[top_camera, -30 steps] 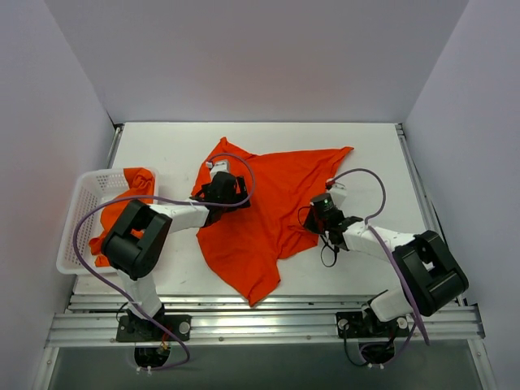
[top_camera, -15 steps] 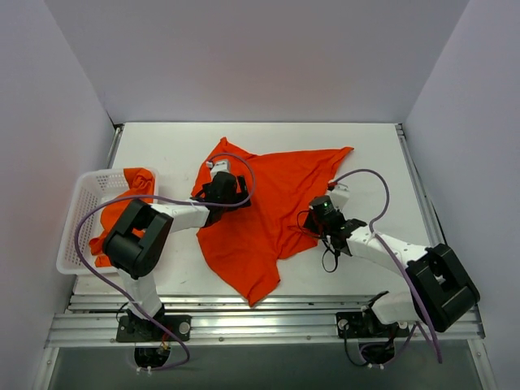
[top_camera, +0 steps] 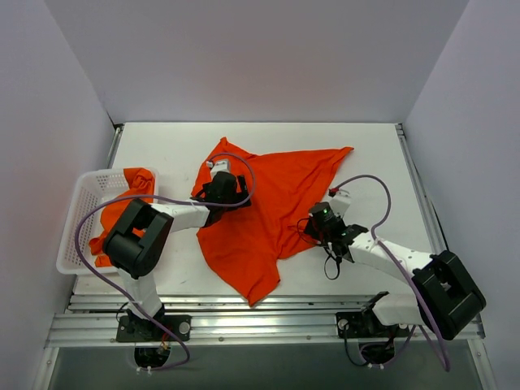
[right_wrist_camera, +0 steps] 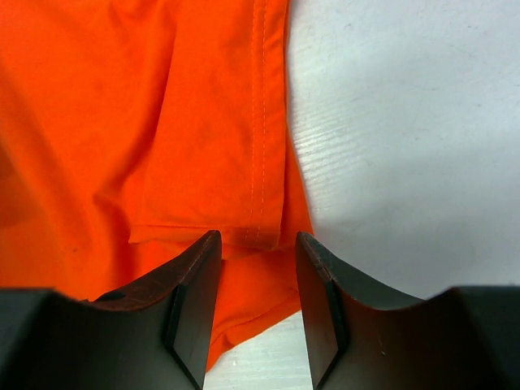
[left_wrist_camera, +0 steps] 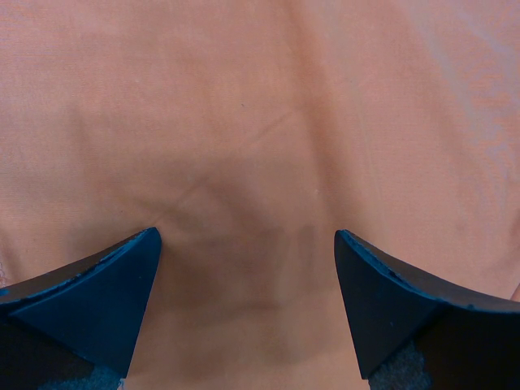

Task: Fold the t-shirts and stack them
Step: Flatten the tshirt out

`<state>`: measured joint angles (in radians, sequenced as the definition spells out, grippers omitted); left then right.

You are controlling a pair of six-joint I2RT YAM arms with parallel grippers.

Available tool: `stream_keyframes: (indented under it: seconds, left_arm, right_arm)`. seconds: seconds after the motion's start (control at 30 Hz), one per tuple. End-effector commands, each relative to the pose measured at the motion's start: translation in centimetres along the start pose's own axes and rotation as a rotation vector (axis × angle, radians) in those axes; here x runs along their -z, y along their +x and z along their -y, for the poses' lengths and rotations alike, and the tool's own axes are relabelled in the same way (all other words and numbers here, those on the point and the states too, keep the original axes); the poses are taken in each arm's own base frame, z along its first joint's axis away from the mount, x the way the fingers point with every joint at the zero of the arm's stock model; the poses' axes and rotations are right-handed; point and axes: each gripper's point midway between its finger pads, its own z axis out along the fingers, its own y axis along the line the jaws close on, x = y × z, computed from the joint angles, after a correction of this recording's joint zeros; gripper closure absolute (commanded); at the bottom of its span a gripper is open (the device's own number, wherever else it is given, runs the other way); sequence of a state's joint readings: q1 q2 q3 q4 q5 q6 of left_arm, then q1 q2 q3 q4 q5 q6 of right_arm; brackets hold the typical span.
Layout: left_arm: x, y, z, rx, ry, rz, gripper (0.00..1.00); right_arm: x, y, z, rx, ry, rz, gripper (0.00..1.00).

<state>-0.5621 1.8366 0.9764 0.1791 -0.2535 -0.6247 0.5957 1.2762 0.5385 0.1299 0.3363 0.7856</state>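
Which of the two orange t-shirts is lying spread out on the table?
The large t-shirt in the middle of the table: it lies opened out. The other t-shirt is bunched up in the white basket at the left.

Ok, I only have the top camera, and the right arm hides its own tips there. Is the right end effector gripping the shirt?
Observer: It doesn't look so. In the wrist view the right end effector has its jaws apart over the shirt, and the stitched hem runs between them unpinched.
Operator: And the left one?
Observer: The left end effector is wide open, with only smooth orange fabric beneath it.
Operator: Any table by the hem?
Observer: Yes, bare white table starts right at the hem's edge.
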Motion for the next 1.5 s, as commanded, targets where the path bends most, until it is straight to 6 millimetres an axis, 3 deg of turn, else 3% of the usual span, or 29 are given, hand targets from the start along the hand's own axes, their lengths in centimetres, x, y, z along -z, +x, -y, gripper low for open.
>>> stream_keyframes:
  seconds: [0.0, 0.4, 0.7, 0.9, 1.0, 1.1, 1.27, 1.47]
  left_arm:
    - [-0.2, 0.1, 0.3, 0.011, 0.024, 0.007, 0.03]
    - [-0.1, 0.2, 0.0, 0.001, 0.011, 0.005, 0.03]
    - [-0.3, 0.5, -0.3, 0.002, 0.006, 0.0, 0.03]
    - [-0.3, 0.7, -0.6, 0.003, 0.005, -0.003, 0.03]
    - [-0.3, 0.7, -0.7, 0.005, 0.004, -0.001, 0.03]
    - [-0.3, 0.8, -0.7, 0.006, 0.005, -0.002, 0.03]
    - [-0.3, 0.7, -0.6, 0.009, 0.014, -0.003, 0.03]
    - [-0.2, 0.2, -0.2, 0.014, 0.032, 0.006, 0.03]
  right_arm:
    - [-0.2, 0.8, 0.1, -0.004, 0.018, 0.001, 0.62]
    - [-1.2, 1.9, 0.1, 0.014, 0.032, -0.01, 0.66]
    - [-1.5, 1.8, 0.4, 0.025, 0.051, -0.005, 0.77]
    - [-1.3, 1.4, 0.4, 0.028, 0.058, 0.003, 0.99]
    - [-0.9, 1.0, 0.5, 0.032, 0.068, 0.01, 1.0]
    - [0.0, 0.0, 0.5, 0.032, 0.074, 0.027, 1.0]
    - [2.6, -3.5, 0.7, 0.017, 0.101, 0.104, 1.0]
    - [5.6, -6.9, 4.1, -0.026, 0.237, 0.229, 1.0]
